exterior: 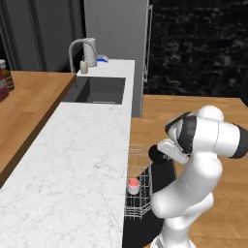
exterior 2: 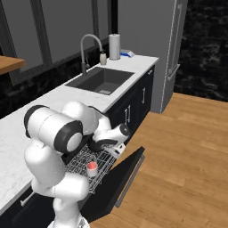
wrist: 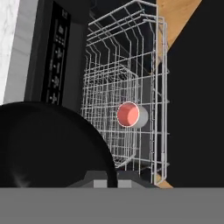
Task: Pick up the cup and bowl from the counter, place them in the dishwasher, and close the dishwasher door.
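The black bowl (wrist: 48, 144) hangs over the dishwasher's white wire rack (wrist: 127, 65), with my gripper (wrist: 107, 181) shut on its rim. In the left base view the bowl (exterior: 155, 153) sits at the tip of the gripper (exterior: 162, 150), just off the edge of the white marble counter (exterior: 72, 160). The cup (wrist: 131, 114), white with a pinkish-red top, stands in the rack; it is also visible as the cup (exterior: 133, 184) and the cup (exterior 2: 92, 167). The dark dishwasher door (exterior 2: 122, 176) lies folded down and open under the rack (exterior 2: 82, 161).
A sink (exterior: 99, 90) with a curved faucet (exterior: 77, 48) is set into the far end of the counter. A tall grey fridge (exterior 2: 164, 49) stands beyond it. A brown wooden surface (exterior: 24, 104) lies to the left, and wood floor (exterior 2: 182, 151) to the right of the door.
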Available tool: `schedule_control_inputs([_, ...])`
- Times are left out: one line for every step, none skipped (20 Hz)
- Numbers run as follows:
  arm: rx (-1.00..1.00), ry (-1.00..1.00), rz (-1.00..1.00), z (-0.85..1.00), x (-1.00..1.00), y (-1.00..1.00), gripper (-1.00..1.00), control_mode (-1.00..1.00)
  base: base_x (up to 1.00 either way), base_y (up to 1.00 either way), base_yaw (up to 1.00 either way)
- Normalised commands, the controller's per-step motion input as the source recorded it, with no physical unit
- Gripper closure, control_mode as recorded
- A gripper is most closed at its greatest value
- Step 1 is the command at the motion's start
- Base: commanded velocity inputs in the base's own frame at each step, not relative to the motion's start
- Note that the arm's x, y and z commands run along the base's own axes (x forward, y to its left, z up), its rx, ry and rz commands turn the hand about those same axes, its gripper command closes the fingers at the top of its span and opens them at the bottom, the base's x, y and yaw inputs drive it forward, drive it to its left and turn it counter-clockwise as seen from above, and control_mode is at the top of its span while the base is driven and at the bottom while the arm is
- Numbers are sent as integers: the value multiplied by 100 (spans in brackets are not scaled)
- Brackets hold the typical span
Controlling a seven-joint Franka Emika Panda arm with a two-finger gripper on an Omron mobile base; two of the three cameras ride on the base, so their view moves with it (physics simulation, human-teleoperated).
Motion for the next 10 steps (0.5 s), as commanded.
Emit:
schedule_control_inputs([13, 0, 10, -51, 46, 0, 100, -100, 0, 0, 0])
schedule_control_inputs([8, 0, 6, -45, 48, 16, 100, -100, 0, 0, 0])
schedule_control_inputs([0, 1, 0, -26, 60, 20, 100, -100, 0, 0, 0])
schedule_control_inputs([0, 3, 0, -31, 59, 16, 100, -100, 0, 0, 0])
schedule_control_inputs([0, 1, 0, -35, 56, 0, 100, -100, 0, 0, 0])
schedule_control_inputs([0, 3, 0, -36, 56, 0, 100, -100, 0, 0, 0])
schedule_control_inputs([0, 5, 0, -40, 57, 6, 100, -100, 0, 0, 0])
schedule_control_inputs([0, 4, 0, -37, 46, 0, 100, -100, 0, 0, 0])
schedule_control_inputs([0, 6, 0, -44, 49, 6, 100, -100, 0, 0, 0])
schedule_control_inputs([0, 6, 0, -50, 48, 19, 100, -100, 0, 0, 0])
